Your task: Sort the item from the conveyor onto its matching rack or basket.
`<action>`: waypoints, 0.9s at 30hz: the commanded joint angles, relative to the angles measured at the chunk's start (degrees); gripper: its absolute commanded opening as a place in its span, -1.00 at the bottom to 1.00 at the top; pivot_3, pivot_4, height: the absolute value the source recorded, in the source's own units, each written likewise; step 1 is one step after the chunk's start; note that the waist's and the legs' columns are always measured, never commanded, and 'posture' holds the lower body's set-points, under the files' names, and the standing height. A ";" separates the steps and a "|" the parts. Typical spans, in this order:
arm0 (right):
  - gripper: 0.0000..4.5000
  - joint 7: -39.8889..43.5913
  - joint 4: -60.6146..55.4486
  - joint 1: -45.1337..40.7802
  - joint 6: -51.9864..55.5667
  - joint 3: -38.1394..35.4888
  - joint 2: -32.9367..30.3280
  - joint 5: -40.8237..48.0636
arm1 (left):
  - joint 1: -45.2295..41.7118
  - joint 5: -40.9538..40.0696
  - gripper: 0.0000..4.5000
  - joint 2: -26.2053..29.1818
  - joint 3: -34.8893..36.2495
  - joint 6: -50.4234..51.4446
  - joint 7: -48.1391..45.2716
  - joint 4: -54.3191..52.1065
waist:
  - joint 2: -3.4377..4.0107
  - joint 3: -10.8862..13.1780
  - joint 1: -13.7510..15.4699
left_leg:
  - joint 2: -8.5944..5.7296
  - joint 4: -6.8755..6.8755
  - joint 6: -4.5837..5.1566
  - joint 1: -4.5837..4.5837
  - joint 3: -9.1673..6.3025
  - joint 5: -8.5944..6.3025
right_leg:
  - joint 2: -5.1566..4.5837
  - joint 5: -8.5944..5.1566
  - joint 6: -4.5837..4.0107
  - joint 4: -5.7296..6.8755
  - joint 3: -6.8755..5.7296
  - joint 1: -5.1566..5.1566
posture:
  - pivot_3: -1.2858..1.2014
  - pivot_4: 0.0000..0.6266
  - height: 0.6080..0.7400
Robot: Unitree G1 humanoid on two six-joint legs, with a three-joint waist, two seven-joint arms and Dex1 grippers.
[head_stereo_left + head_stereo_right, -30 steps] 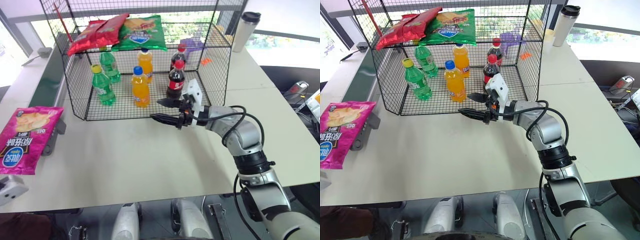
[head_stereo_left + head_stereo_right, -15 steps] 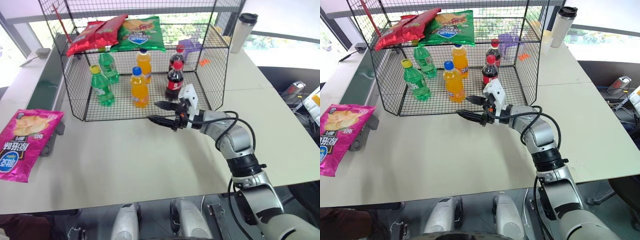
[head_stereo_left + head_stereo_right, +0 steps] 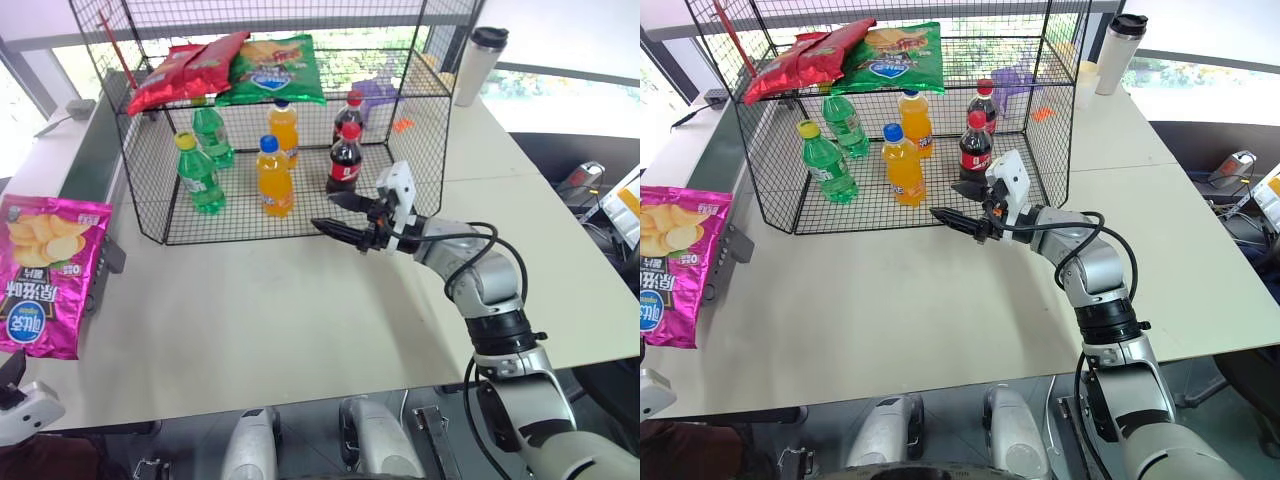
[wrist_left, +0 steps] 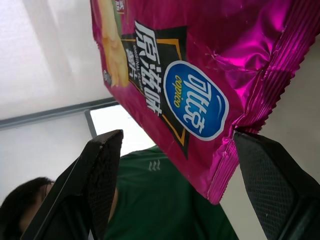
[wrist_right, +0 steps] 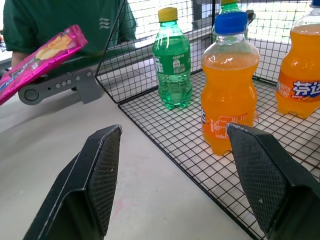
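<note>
Pink bag (image 3: 45, 270) is up in the air at table's (image 3: 260, 320) left edge beside the conveyor (image 3: 95, 160), light, crinkly, slippery, best pinched at its crimped bottom seam; both grippers' fingers are held apart, empty.

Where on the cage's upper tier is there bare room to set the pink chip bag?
The upper tier's right half, between the green chip bag and the cage's right wall, is mostly bare wire, with a small purple item seen through it. The left half is crowded with red chip bags and the green one.
</note>
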 commanded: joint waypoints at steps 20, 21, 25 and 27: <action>0.54 0.35 1.59 -0.54 -2.91 -0.57 2.31 -0.76 | 12.38 -1.87 0.61 -9.39 5.57 -2.86 4.25 -5.58 | -0.02 -0.04 -0.03 | -0.02 0.01 -0.01 0.00 0.04 -0.01 | -0.03 -0.03 -0.03 -0.03 0.01 -0.02 | 0.03 -0.52 1.00; 0.54 0.33 1.68 -0.65 -2.94 -0.61 2.30 -0.79 | 11.48 -1.74 0.61 -8.77 5.17 -2.43 4.31 -5.30 | -0.02 -0.04 0.03 | -0.02 0.00 -0.01 0.00 0.04 -0.01 | -0.03 -0.03 -0.03 -0.03 0.01 -0.02 | 0.03 -0.52 1.00; 0.54 -0.03 1.03 -0.74 -2.88 -1.05 2.09 -0.66 | 5.62 -2.08 0.61 -3.68 0.97 -0.37 1.33 -1.13 | 0.01 -0.08 0.19 | -0.05 0.02 -0.01 0.00 0.01 0.00 | 0.03 -0.02 -0.04 0.00 -0.02 -0.02 | 0.03 -0.52 1.00; 0.54 -0.43 0.76 -0.80 -2.88 -1.42 1.93 -0.69 | 2.42 -2.37 0.61 -1.31 -0.77 0.70 0.38 0.85 | 0.01 -0.11 0.11 | -0.04 0.03 0.00 0.01 0.03 0.00 | 0.02 -0.02 -0.03 0.02 -0.02 -0.01 | 0.03 -0.52 1.00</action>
